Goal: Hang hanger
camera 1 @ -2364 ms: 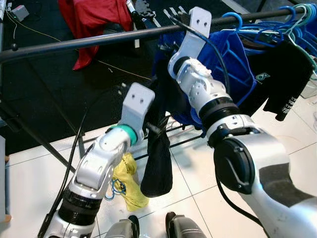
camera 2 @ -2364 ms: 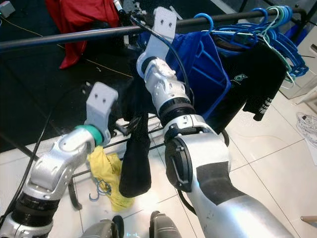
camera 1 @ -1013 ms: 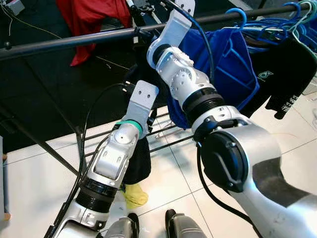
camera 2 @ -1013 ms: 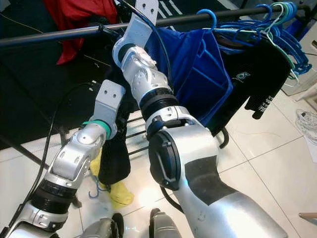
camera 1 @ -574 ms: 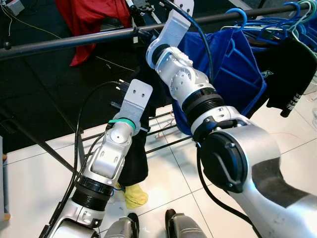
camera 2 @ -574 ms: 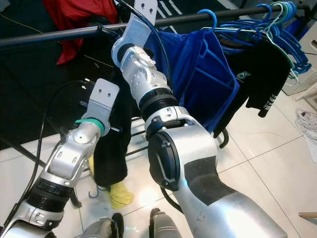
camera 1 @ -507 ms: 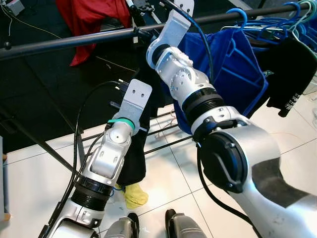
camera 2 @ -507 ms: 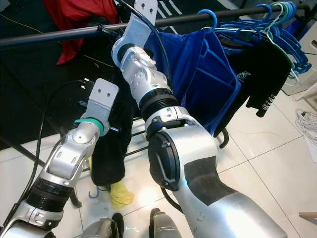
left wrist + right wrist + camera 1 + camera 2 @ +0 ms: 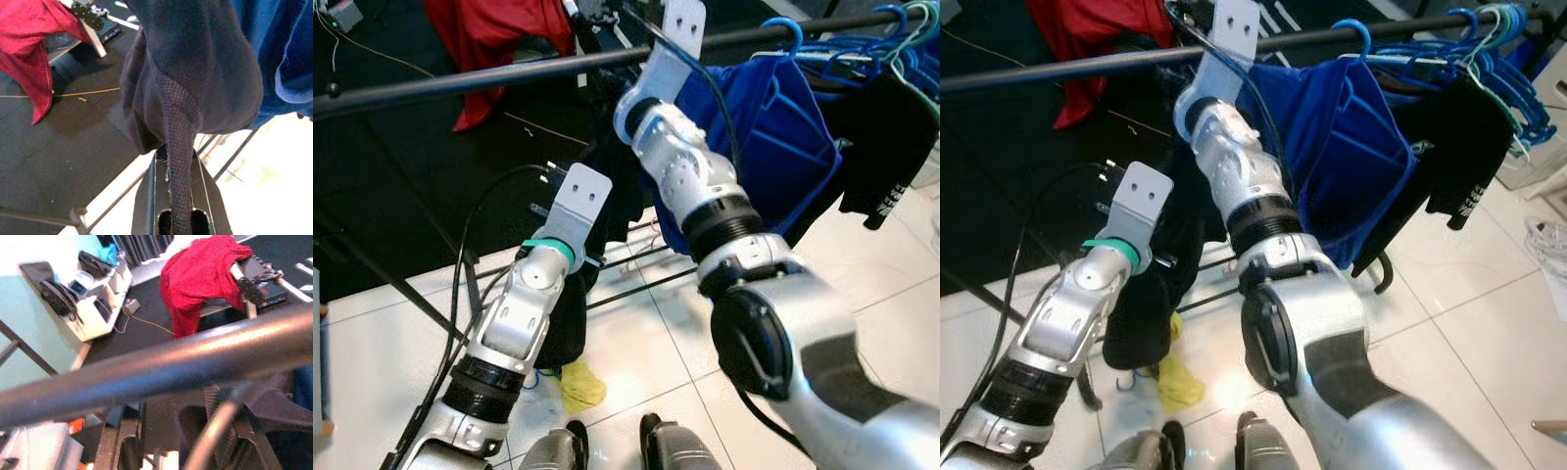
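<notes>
Left eye view looks down on a black clothes rail that runs across the upper part of the scene, and everything here is placed against it. Toward the robot's left the rail is bare for a long stretch, with dark floor beyond it and white tiled floor under it. Toward the right it is crowded: a blue garment hangs from it on a blue hanger, then a bunch of blue hangers and a black garment with white print, packed close together. A red garment lies draped beyond the rail. On the tiles below the rail sits a yellow cloth.

The right arm reaches steeply up, its wrist bent so that the right gripper sits right at the rail, just beside the blue garment; in the right wrist view the rail crosses close in front of the fingers, and a thin curved wire, apparently the hanger hook, rises between them toward the rail (blurred, so whether the fingers clamp it I cannot tell).

The left arm is raised below the rail, elbow bent, and the left gripper is closed narrowly on a hanging fold of a dark garment, which droops under the rail beside the blue one.
</notes>
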`<state>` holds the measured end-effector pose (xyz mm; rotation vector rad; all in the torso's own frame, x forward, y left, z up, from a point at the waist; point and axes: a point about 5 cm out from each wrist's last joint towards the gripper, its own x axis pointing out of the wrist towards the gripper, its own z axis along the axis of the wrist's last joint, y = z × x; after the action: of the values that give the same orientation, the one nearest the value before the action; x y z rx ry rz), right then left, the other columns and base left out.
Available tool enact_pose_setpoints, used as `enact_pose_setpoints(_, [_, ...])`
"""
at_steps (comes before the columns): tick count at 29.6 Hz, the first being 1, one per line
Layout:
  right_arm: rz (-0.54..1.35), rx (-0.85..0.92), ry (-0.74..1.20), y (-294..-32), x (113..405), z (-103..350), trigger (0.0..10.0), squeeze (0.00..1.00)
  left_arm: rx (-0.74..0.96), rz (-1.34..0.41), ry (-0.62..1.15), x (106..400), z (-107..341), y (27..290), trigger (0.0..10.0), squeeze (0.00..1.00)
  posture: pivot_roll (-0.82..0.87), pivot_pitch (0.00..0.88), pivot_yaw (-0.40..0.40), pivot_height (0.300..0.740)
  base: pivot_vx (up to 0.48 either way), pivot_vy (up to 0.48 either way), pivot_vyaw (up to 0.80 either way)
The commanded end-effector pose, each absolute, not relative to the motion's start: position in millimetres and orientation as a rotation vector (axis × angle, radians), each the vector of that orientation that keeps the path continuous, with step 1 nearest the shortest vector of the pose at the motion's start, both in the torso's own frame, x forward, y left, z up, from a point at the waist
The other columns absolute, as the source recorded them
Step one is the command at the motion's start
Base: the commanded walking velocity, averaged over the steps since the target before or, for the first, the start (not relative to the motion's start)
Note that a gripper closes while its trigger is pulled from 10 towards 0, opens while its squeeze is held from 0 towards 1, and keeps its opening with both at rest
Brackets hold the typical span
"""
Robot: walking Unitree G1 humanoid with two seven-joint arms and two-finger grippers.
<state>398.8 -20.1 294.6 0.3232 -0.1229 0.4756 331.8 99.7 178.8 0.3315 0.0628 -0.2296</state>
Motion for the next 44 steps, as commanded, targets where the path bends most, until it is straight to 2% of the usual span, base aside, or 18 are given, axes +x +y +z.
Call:
enact_pose_setpoints(1, [0.51, 0.243, -0.132, -21, 394, 294, 10.0, 0.05, 0.303, -0.259, -0.008, 329, 190, 98, 0.0, 0.0, -0.1, 0.088, 0.007, 0.74, 0.0, 0.0, 0.0])
enact_pose_setpoints(2, [0.524, 0.146, -0.13, -32, 386, 284, 10.0, 0.0, 0.273, -0.281, -0.011, 329, 192, 101, 0.0, 0.0, -0.11, 0.091, 0.01, 0.74, 0.0, 0.0, 0.0])
enact_pose_setpoints(6, [0.543, 0.077, -0.104, -44, 376, 270, 10.0, 0.0, 0.26, -0.298, -0.016, 329, 193, 104, 0.0, 0.0, -0.11, 0.094, 0.012, 0.74, 0.0, 0.0, 0.0])
enact_pose_setpoints(7, [0.557, -0.016, -0.045, -61, 362, 242, 10.0, 0.0, 0.235, -0.324, -0.024, 329, 195, 106, 0.0, 0.0, -0.12, 0.095, 0.016, 0.74, 0.0, 0.0, 0.0])
enact_pose_setpoints(8, [0.557, -0.016, -0.045, -61, 362, 242, 10.0, 0.0, 0.235, -0.324, -0.024, 329, 195, 106, 0.0, 0.0, -0.12, 0.095, 0.016, 0.74, 0.0, 0.0, 0.0])
enact_pose_setpoints(9, [0.544, -0.053, 0.039, -78, 348, 211, 10.0, 0.0, 0.203, -0.358, -0.035, 329, 198, 107, 0.0, 0.0, -0.13, 0.097, 0.021, 0.74, 0.0, 0.0, 0.0])
enact_pose_setpoints(11, [0.544, -0.053, 0.039, -78, 348, 211, 10.0, 0.0, 0.203, -0.358, -0.035, 329, 198, 107, 0.0, 0.0, -0.13, 0.097, 0.021, 0.74, 0.0, 0.0, 0.0])
enact_pose_setpoints(12, [0.489, -0.102, 0.088, -99, 334, 182, 10.0, 0.0, 0.2, -0.395, -0.049, 328, 200, 108, 0.0, 0.0, -0.13, 0.103, 0.025, 0.74, 0.0, 0.0, 0.0])
enact_pose_setpoints(14, [0.489, -0.102, 0.088, -99, 334, 182, 10.0, 0.0, 0.2, -0.395, -0.049, 328, 200, 108, 0.0, 0.0, -0.13, 0.103, 0.025, 0.74, 0.0, 0.0, 0.0])
enact_pose_setpoints(15, [0.441, -0.132, 0.105, -113, 323, 166, 10.0, 0.0, 0.194, -0.433, -0.061, 327, 202, 108, 0.0, 0.0, -0.13, 0.104, 0.032, 0.74, 0.0, 0.0, 0.0])
enact_pose_setpoints(17, [0.441, -0.132, 0.105, -113, 323, 166, 10.0, 0.0, 0.194, -0.433, -0.061, 327, 202, 108, 0.0, 0.0, -0.13, 0.104, 0.032, 0.74, 0.0, 0.0, 0.0])
enact_pose_setpoints(23, [0.416, -0.298, -0.051, -132, 305, 172, 10.0, 0.0, 0.203, -0.558, -0.093, 323, 206, 114, 0.0, 0.0, -0.13, 0.107, 0.039, 0.74, 0.0, 0.0, 0.0])
enact_pose_setpoints(26, [0.452, -0.378, -0.105, -153, 295, 187, 10.0, 0.0, 0.27, -0.703, -0.07, 314, 200, 124, 0.0, 0.0, -0.14, 0.114, 0.049, 0.74, 0.0, 0.0, 0.0])
enact_pose_setpoints(27, [0.441, -0.4, -0.104, -164, 292, 193, 10.0, 0.0, 0.334, -0.779, -0.044, 308, 193, 129, 4.1, 0.0, -0.14, 0.116, 0.054, 0.74, 0.0, 0.0, 0.0])
enact_pose_setpoints(31, [0.43, -0.411, -0.099, -171, 290, 197, 10.0, 0.0, 0.375, -0.826, -0.024, 304, 189, 132, 4.1, 0.0, -0.14, 0.116, 0.054, 0.74, 0.0, 0.0, 0.0])
enact_pose_setpoints(32, [0.411, -0.416, -0.099, -174, 290, 199, 10.0, 0.0, 0.421, -0.849, -0.006, 302, 182, 133, 10.0, 0.0, -0.13, 0.12, 0.063, 0.74, 0.0, 0.0, 0.0])
enact_pose_setpoints(39, [0.419, -0.422, -0.117, -165, 290, 200, 10.0, 0.0, 0.451, -0.867, 0.012, 300, 174, 133, 10.0, 0.0, -0.12, 0.121, 0.073, 0.74, 0.0, 0.0, 0.0])
enact_pose_setpoints(44, [0.586, -0.48, -0.13, -153, 277, 195, 10.0, 0.0, 0.361, -0.88, 0.031, 293, 171, 152, 10.0, 0.0, -0.12, 0.119, 0.085, 0.74, 0.0, 0.0, 0.0])
